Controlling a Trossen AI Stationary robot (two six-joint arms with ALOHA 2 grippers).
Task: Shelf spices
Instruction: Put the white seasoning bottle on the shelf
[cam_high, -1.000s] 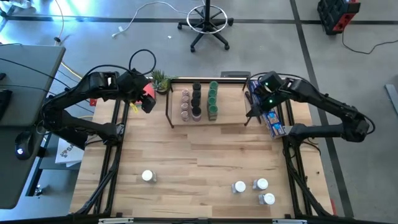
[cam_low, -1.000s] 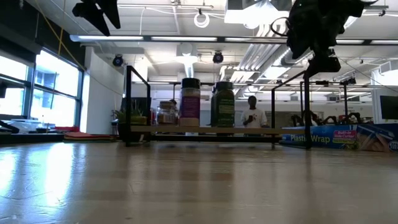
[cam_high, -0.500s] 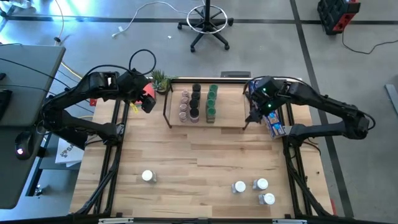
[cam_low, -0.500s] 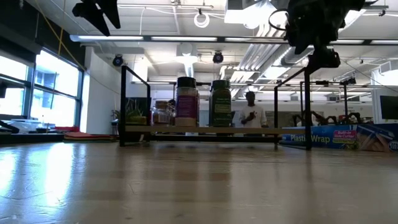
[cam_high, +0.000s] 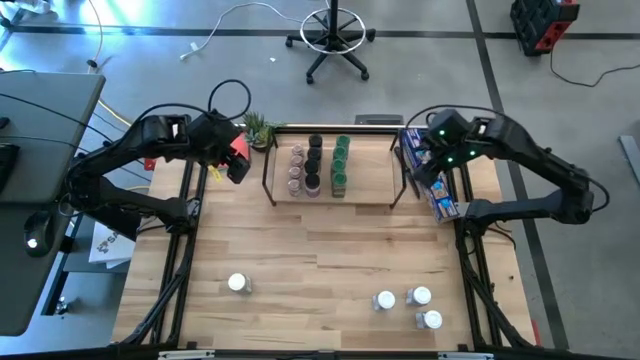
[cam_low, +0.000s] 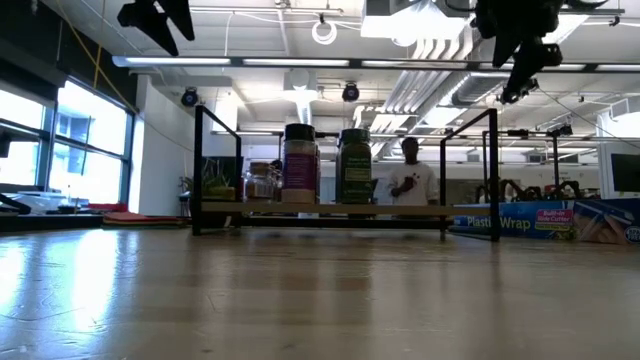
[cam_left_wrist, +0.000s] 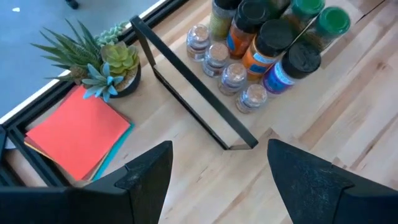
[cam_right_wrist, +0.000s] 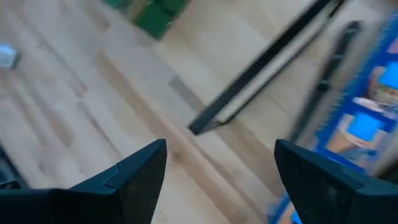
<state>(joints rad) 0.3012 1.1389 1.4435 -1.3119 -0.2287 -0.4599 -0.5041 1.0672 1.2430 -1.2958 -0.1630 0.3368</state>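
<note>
The shelf (cam_high: 330, 170) is set at the far side of the light-wood table (cam_high: 320, 260), its long axis running across the table from left to right, with its black metal end frames seen at either short end. On its board, 3 rows of upright spice jars are lined from front to back — clear-lidded ones (cam_high: 297, 168) on the left, black-lidded ones (cam_high: 315, 160) in the middle, green-lidded ones (cam_high: 341, 163) on the right. In the low view the jars (cam_low: 299, 165) are seen standing upright on the board between the 2 black frames. 4 more jars are left on the near part of the table: 1 white-lidded jar (cam_high: 237, 283) to the left and a cluster of 3 (cam_high: 410, 304) to the right, well apart from the shelf, with a wide bare stretch of wood between. The right gripper (cam_high: 432, 163) is held above the table just off the shelf's right end, over a long blue packet (cam_high: 432, 185); its fingers (cam_right_wrist: 134, 180) are spread wide and nothing is held. The left gripper (cam_high: 236, 165) is raised near the shelf's left end, beside a small potted plant (cam_high: 259, 127) and a red flat square (cam_left_wrist: 81, 130); its fingers (cam_left_wrist: 146, 174) are likewise parted and empty. A person (cam_low: 408, 180) is seen in the room behind the shelf.
</note>
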